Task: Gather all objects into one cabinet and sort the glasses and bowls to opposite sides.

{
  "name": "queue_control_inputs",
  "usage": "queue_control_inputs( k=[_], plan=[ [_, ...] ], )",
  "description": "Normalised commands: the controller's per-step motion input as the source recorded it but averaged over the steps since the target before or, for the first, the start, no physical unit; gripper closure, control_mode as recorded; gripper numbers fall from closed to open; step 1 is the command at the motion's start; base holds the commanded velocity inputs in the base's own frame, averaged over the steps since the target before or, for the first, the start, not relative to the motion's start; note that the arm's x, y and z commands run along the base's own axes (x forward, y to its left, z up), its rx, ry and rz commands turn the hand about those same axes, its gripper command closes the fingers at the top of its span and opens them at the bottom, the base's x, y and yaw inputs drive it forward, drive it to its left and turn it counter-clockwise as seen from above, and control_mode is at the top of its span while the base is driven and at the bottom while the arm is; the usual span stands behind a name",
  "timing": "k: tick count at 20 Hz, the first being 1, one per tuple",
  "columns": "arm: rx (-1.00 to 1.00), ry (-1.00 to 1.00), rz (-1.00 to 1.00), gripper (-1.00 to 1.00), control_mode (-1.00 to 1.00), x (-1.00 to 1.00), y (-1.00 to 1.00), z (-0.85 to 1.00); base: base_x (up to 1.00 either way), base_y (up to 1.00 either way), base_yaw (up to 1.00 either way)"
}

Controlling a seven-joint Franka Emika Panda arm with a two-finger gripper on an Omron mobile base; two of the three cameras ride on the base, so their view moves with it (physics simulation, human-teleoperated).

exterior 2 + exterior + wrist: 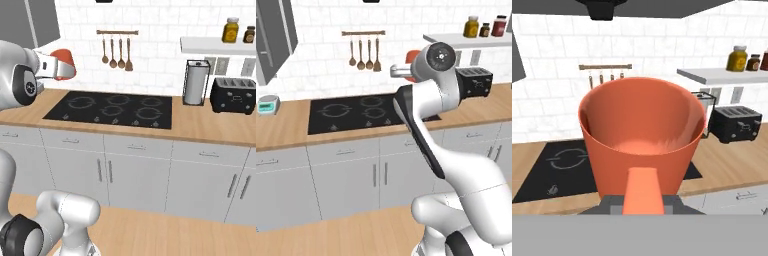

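Where end effector [642,200] closes: salmon-orange cup [642,135].

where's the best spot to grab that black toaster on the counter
A guess: grip the toaster across its narrow depth, front face to back, coming straight down from above. It stands upright with slots on top, the shelf overhangs it, and the paper towel holder crowds one end.

Raised tool [642,200], closed around cup [642,135]

salmon-orange cup [642,135], black cooktop [363,112], white tiled wall [160,50]
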Motion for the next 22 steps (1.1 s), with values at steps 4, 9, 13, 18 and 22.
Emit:
queue_control_inputs(
  k=[4,9,13,18,22],
  plan=[
    [0.00,0.00,0.00,1.00,1.00,0.00,0.00,0.00,-1.00,0.26,0.00],
    [0.00,0.00,0.00,1.00,1.00,0.00,0.00,0.00,-0.78,0.86,0.01],
    [0.00,0.00,0.00,1.00,1.00,0.00,0.00,0.00,-0.52,1.00,0.04],
    [0.00,0.00,0.00,1.00,1.00,0.00,0.00,0.00,-0.24,1.00,0.02],
    [0.00,0.00,0.00,1.00,1.00,0.00,0.00,0.00,0.00,0.68,0.00]
  ],
)
